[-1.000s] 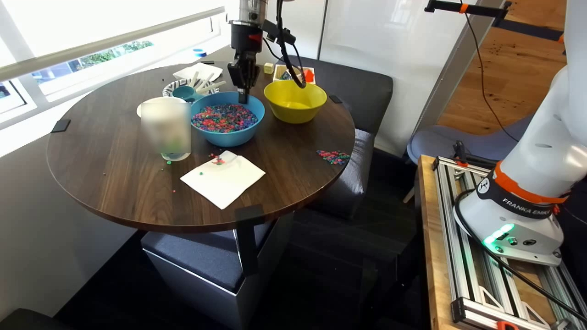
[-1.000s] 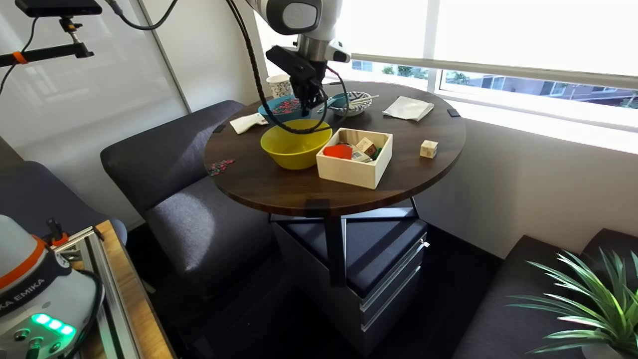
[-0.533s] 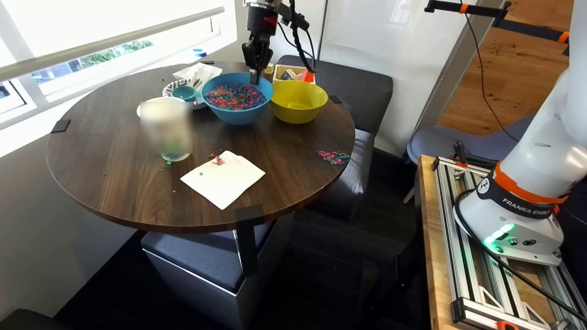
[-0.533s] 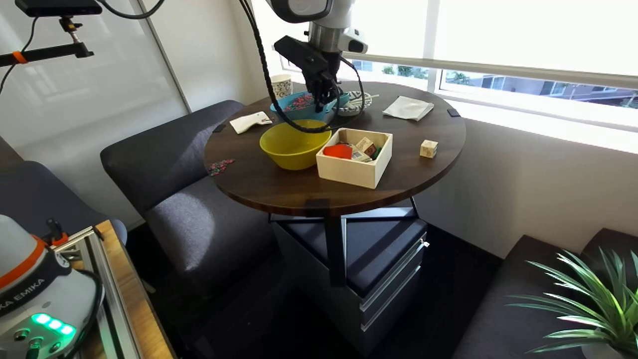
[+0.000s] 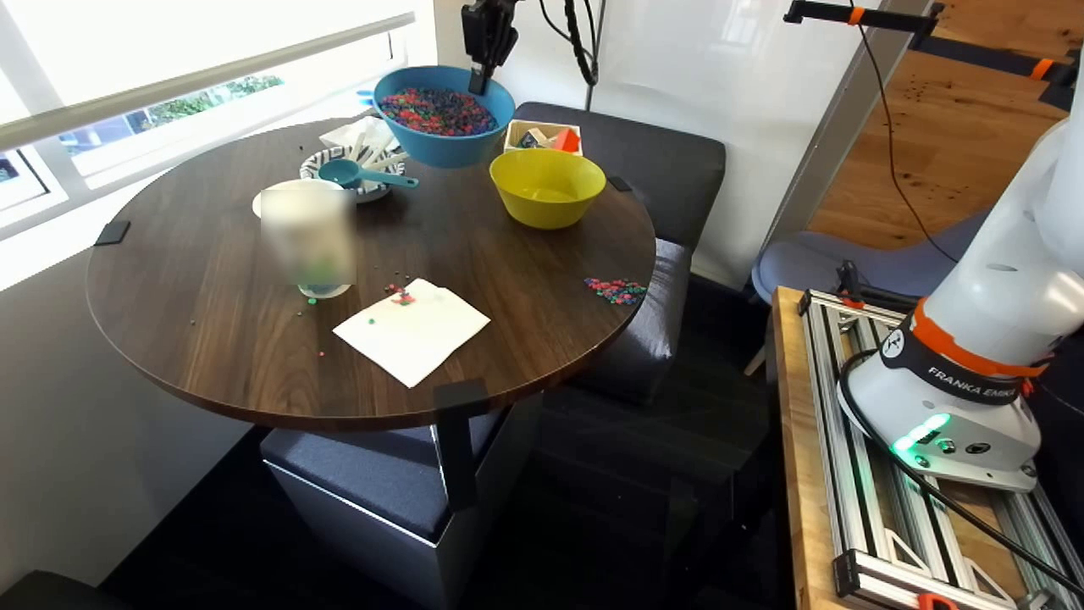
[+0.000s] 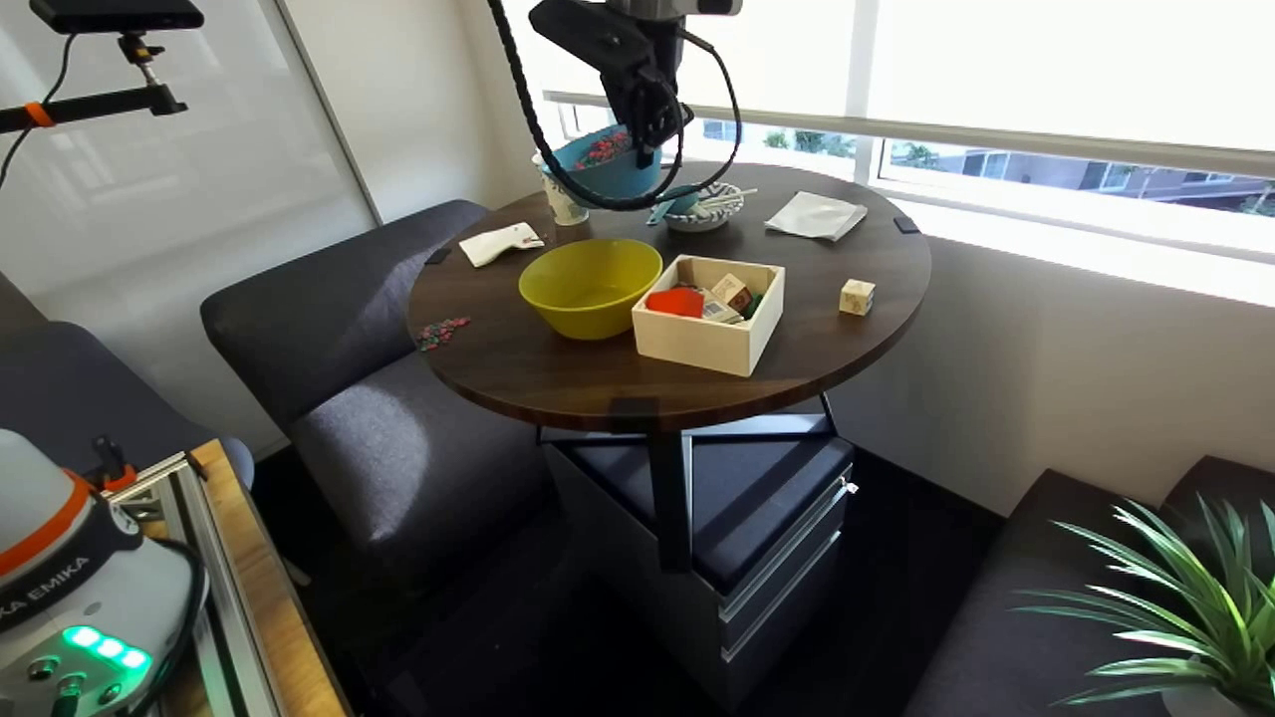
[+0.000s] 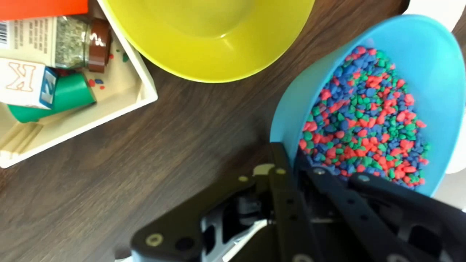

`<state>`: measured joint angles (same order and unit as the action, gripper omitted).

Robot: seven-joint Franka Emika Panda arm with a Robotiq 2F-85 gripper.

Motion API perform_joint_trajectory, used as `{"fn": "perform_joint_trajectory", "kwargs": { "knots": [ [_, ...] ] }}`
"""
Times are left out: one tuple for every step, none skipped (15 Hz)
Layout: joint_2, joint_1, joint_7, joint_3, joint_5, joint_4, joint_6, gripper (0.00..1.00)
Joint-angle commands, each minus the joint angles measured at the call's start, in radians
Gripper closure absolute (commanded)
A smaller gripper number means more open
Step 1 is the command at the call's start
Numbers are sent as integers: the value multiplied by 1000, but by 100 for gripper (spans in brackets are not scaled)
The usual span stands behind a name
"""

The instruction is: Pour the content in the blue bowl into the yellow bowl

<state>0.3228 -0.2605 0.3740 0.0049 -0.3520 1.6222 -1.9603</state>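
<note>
The blue bowl (image 5: 445, 152) is in the air above the table, slightly tilted; it also shows in the wrist view (image 7: 433, 72) and an exterior view (image 6: 613, 182). The content (image 5: 439, 112), small red, blue and green pieces, lies inside it, as the wrist view shows (image 7: 367, 120). My gripper (image 7: 293, 156) is shut on the bowl's rim, one finger inside and one outside; it shows in both exterior views (image 5: 479, 82) (image 6: 645, 154). The yellow bowl (image 5: 546, 191) stands upright and empty on the table beside and below the blue bowl, also in the wrist view (image 7: 218, 43).
A wooden box (image 6: 697, 344) with small items stands close beside the yellow bowl. A paper cup (image 5: 309, 246), a patterned dish (image 6: 702, 217) with a teal scoop, napkins (image 5: 415, 330) and spilled pieces (image 5: 616, 291) are on the table. A wooden cube (image 6: 857, 297) lies near the edge.
My gripper has lifted the blue bowl off the table and carried it up and toward the yellow bowl's side. The content stays inside. The yellow bowl has not visibly moved.
</note>
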Motion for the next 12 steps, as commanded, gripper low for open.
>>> {"fn": "perform_joint_trajectory", "kwargs": {
  "knots": [
    [-134, -3, 59, -28, -15, 103, 63, 99],
    [-158, -4, 73, -39, -10, 125, 91, 99],
    [-179, -4, 88, -51, -8, 144, 121, 99],
    [-198, -7, 106, -63, -11, 166, 158, 99],
    [-211, -7, 116, -78, -9, 185, 194, 99],
    [-222, -7, 122, -94, -1, 203, 229, 99],
    [-232, -7, 123, -109, 3, 218, 255, 99],
    [-244, -9, 117, -127, 12, 243, 268, 99],
    [-255, -11, 118, -140, 4, 263, 262, 99],
    [-273, -7, 127, -147, -14, 292, 228, 99],
    [-202, 5, 112, -148, 16, 228, 241, 94],
    [-211, 3, 119, -156, 15, 245, 238, 94]
  ]
}}
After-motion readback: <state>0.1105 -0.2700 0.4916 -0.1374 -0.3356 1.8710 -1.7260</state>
